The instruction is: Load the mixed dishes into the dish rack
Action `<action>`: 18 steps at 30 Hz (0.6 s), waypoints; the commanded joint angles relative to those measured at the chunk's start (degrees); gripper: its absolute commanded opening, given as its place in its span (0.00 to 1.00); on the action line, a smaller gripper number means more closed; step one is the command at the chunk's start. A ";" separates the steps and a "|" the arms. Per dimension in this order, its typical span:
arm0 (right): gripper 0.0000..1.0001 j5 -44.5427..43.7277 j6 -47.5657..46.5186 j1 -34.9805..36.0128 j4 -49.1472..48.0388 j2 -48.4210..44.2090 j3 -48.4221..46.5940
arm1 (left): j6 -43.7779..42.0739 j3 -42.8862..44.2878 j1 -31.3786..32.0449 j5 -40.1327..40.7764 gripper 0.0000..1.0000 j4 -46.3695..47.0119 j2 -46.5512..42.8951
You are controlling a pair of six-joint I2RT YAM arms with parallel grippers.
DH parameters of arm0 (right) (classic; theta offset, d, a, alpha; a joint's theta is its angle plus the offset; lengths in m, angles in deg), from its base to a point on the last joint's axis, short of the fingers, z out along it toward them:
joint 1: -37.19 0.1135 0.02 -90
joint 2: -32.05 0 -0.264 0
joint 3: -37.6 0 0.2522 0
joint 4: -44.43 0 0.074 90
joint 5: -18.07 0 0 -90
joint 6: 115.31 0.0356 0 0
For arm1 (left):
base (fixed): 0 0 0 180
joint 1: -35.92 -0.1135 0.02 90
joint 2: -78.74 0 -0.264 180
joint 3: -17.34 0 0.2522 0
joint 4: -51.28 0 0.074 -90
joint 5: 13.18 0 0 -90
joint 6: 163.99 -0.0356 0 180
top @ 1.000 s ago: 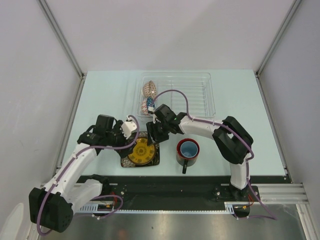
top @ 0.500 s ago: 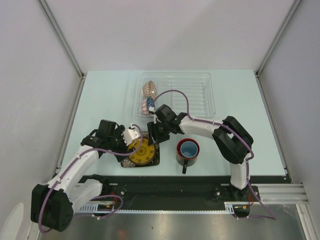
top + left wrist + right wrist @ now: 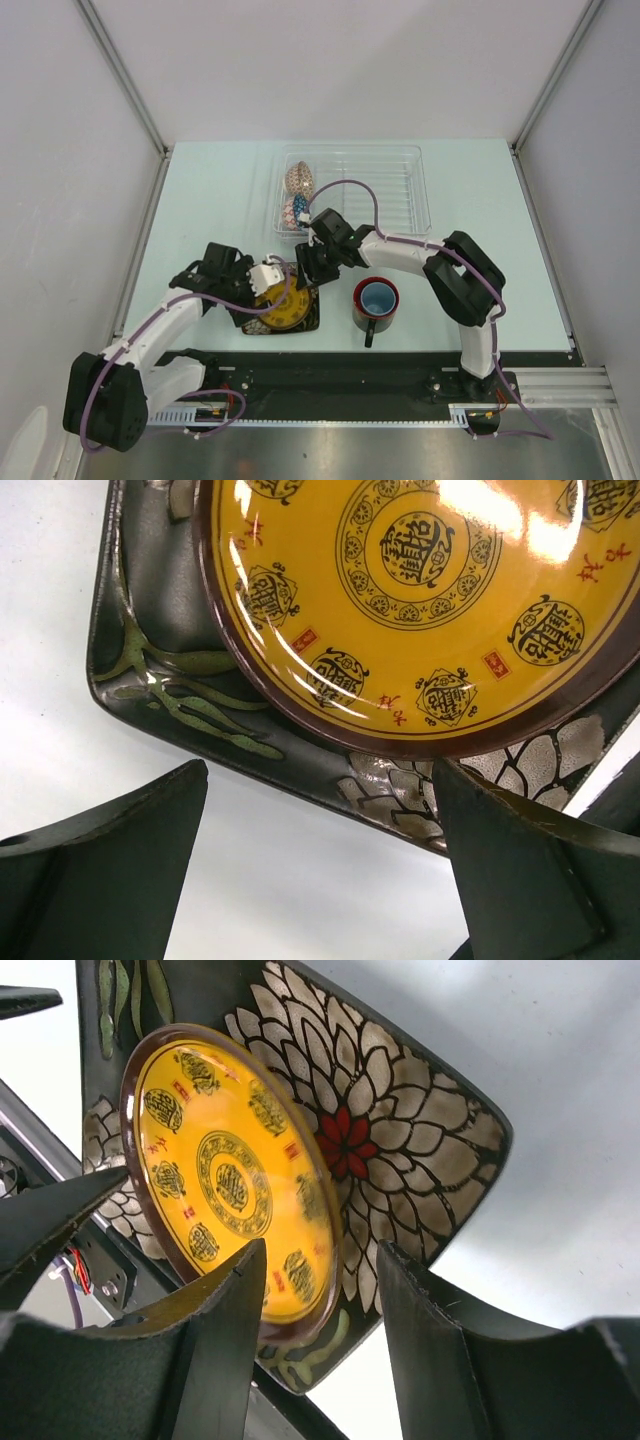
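Note:
The square dark plate (image 3: 301,319) with a yellow round plate on it lies on the table in front of the dish rack (image 3: 392,186). My left gripper (image 3: 260,291) hangs open at its left edge, and in the left wrist view the plate (image 3: 400,580) fills the top, with the gripper (image 3: 320,780) wide open just short of its rim. My right gripper (image 3: 304,272) is at the plate's far right part. Its jaws (image 3: 310,1255) stand half open on either side of the yellow rim, on the flowered plate (image 3: 400,1130), with a gap showing. The red mug (image 3: 376,297) stands upright to the right.
Two patterned bowls stand on edge in the rack's left end, a brownish one (image 3: 298,180) and a blue-and-pink one (image 3: 293,211). The mug's handle points toward the black rail (image 3: 400,368) at the table's near edge. Grey walls close in both sides.
My left gripper has swung right and down toward the plate's left edge. The right gripper, the plate and the mug have hardly moved.

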 commanded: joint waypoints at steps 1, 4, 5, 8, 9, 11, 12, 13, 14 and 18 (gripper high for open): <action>0.53 0.56 1.17 0.42 -1.89 1.39 0.12 | -1.36 -1.03 1.26 0.56 1.00 2.83 1.00; 0.53 0.47 1.17 0.68 -1.89 1.83 0.12 | -1.09 -1.38 1.79 0.91 1.00 3.71 1.27; 0.53 0.64 1.34 0.86 -1.89 1.92 0.12 | -1.01 -1.47 1.88 1.09 1.00 3.89 1.35; 0.51 1.34 1.52 0.86 -2.33 1.83 0.12 | -0.57 -1.30 2.32 1.44 1.00 4.50 1.62; 0.45 1.52 1.69 0.77 -2.86 1.83 0.12 | -0.48 -1.12 2.49 1.36 1.00 4.59 1.71; 0.37 2.66 2.22 0.77 -3.21 2.01 0.12 | -0.21 -0.86 2.67 1.44 1.00 5.20 1.79; 0.32 3.10 2.40 0.68 -3.82 2.10 0.12 | -0.21 -0.86 2.76 1.53 1.00 5.38 1.88; 0.30 3.54 2.83 0.68 -4.18 2.27 0.12 | 0.13 -0.77 2.85 1.62 1.00 5.73 1.80; 0.30 4.76 3.10 0.68 -4.44 2.45 0.12 | 0.22 -0.77 2.93 1.62 1.00 5.74 1.97; 0.30 7.76 4.50 0.60 -6.46 3.24 0.12 | 0.66 -0.86 3.28 1.44 1.00 6.09 1.88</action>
